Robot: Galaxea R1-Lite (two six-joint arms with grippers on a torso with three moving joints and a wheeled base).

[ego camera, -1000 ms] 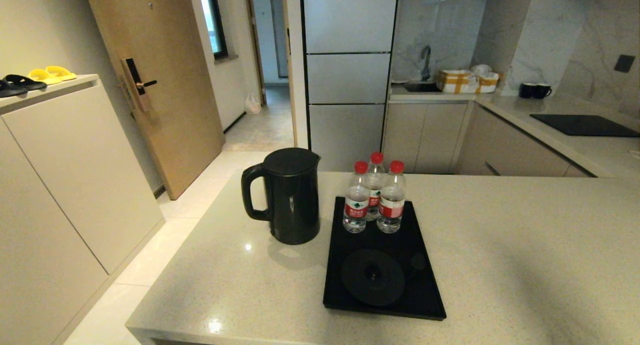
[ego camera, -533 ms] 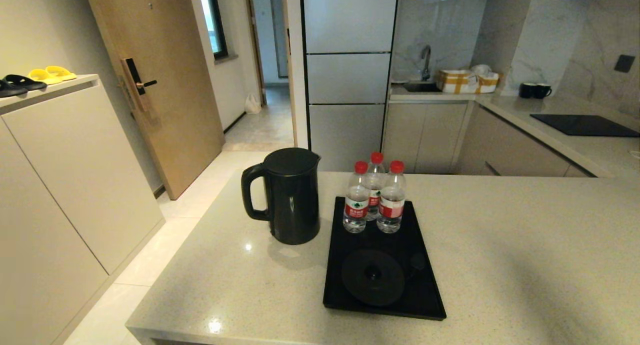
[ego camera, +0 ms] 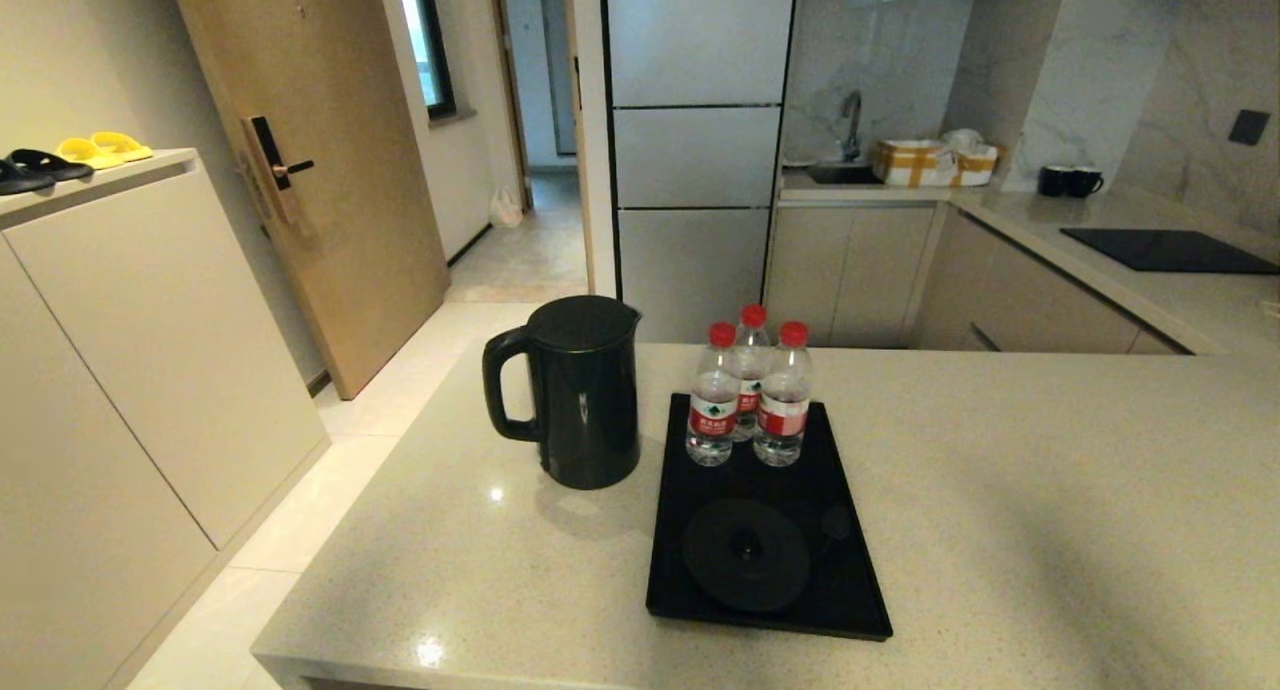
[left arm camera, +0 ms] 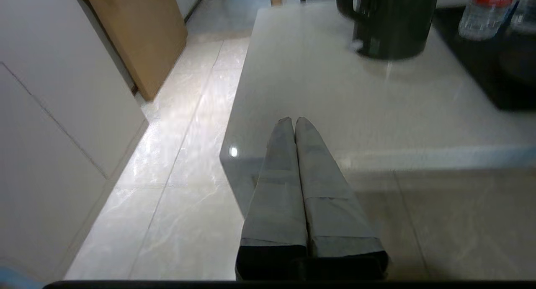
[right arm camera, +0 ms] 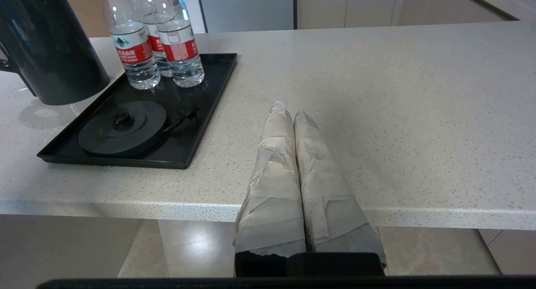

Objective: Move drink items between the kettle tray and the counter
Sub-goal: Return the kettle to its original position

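The black kettle (ego camera: 585, 390) stands upright on the beige speckled counter (ego camera: 1000, 490), just left of the black tray (ego camera: 830, 470), handle pointing left. The tray's round base disc (ego camera: 745, 553) is bare. The kettle (left arm camera: 389, 21) (right arm camera: 50, 50) also shows in both wrist views. My left gripper (left arm camera: 292, 120) is shut and empty, held before the counter's near left corner, well short of the kettle. Shut and empty too, my right gripper (right arm camera: 289, 109) hovers over the counter's front edge, right of the tray (right arm camera: 209, 100). Neither arm shows in the head view.
Three red-capped water bottles (ego camera: 750, 395) stand at the tray's far end. A cream cabinet (ego camera: 120, 300) with sandals and a wooden door stand to the left across tiled floor. A black cooktop panel (ego camera: 1165, 250) and mugs (ego camera: 1068, 181) lie far right.
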